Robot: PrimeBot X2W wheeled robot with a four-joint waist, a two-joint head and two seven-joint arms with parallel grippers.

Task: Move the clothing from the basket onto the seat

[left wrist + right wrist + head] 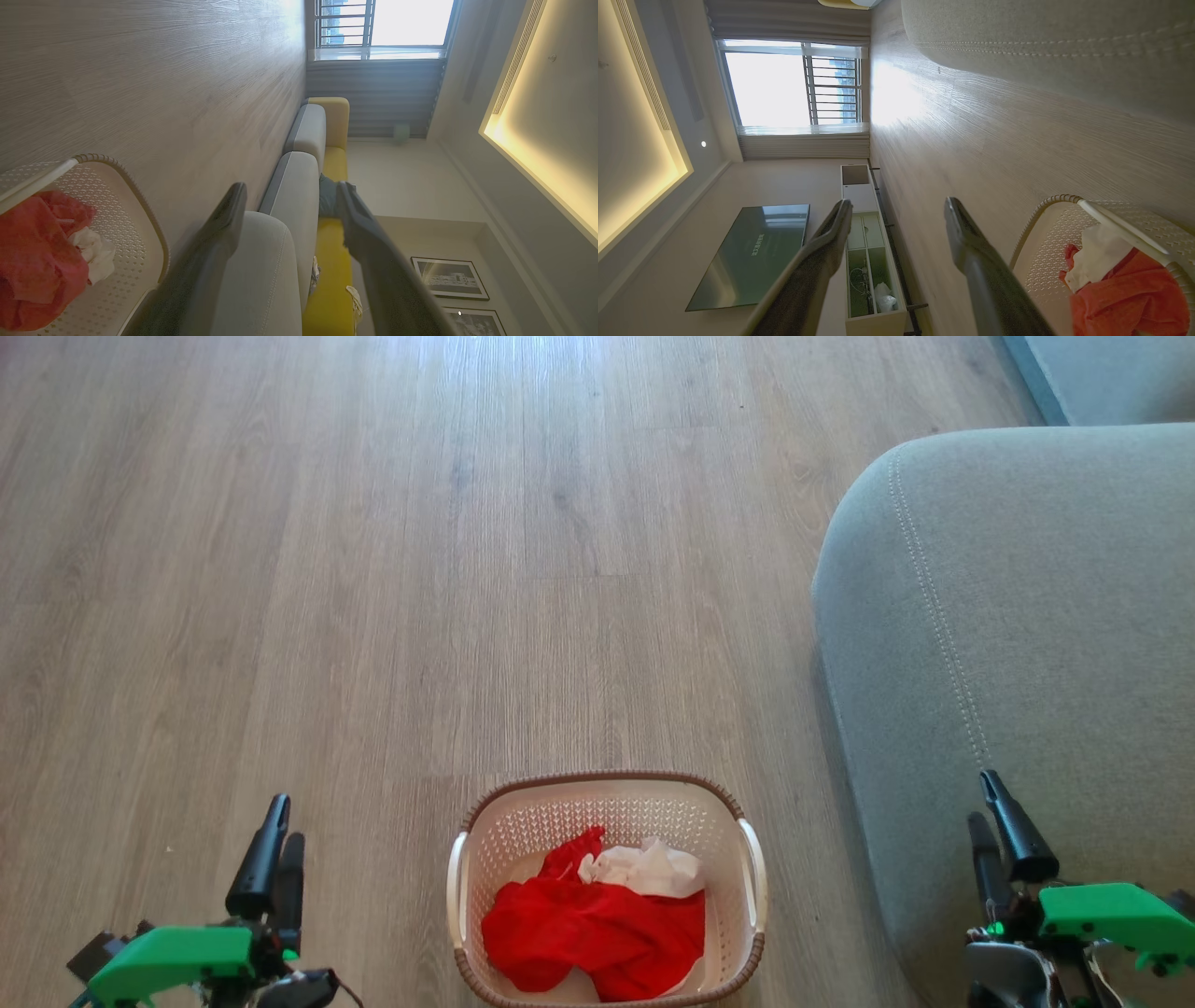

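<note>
Bright red and white fabric clothing (pixel 597 929) is contained in the cream perforated plastic basket (pixel 607 810), between the released left gripper (pixel 286 821) and the released right gripper (pixel 982 798).

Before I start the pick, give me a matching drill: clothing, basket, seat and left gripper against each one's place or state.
Things:
1. clothing
2. basket
3. seat
4. left gripper

Place or state:
A. on the floor, straight ahead of the robot
B. open, holding nothing
C. bunched inside the basket
D. grey-green, on the robot's right

Pairs: 1-C, 2-A, 3-D, 4-B
</note>
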